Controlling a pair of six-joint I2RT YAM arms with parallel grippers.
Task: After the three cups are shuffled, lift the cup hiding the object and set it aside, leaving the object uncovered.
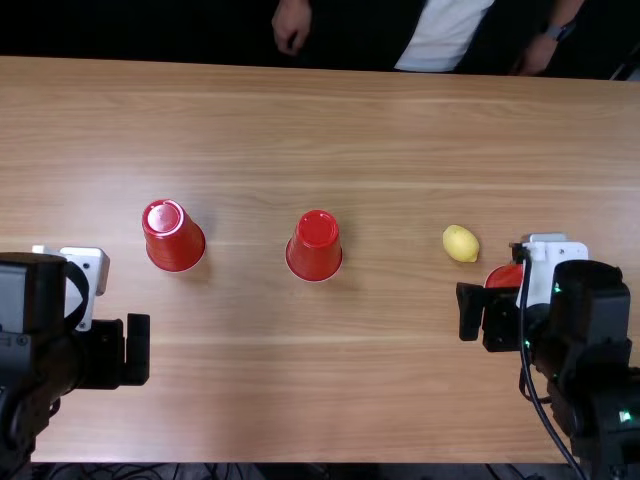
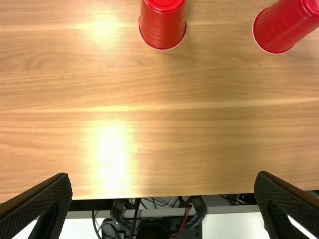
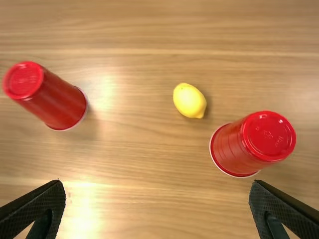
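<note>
**Lemon lies uncovered**

We see the small yellow lemon (image 1: 460,243) bare on the light brown wooden table (image 1: 320,120). An upside-down red plastic cup (image 3: 254,143) stands near it, a second red cup (image 1: 314,246) farther off, and a third red cup (image 1: 172,236) farthest. The right gripper (image 3: 157,199) and the left gripper (image 2: 159,199) are both spread wide.

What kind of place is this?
Probably a robot lab: two black robot arms at a wooden table, red cups and a lemon set out, cables below the edge.
</note>
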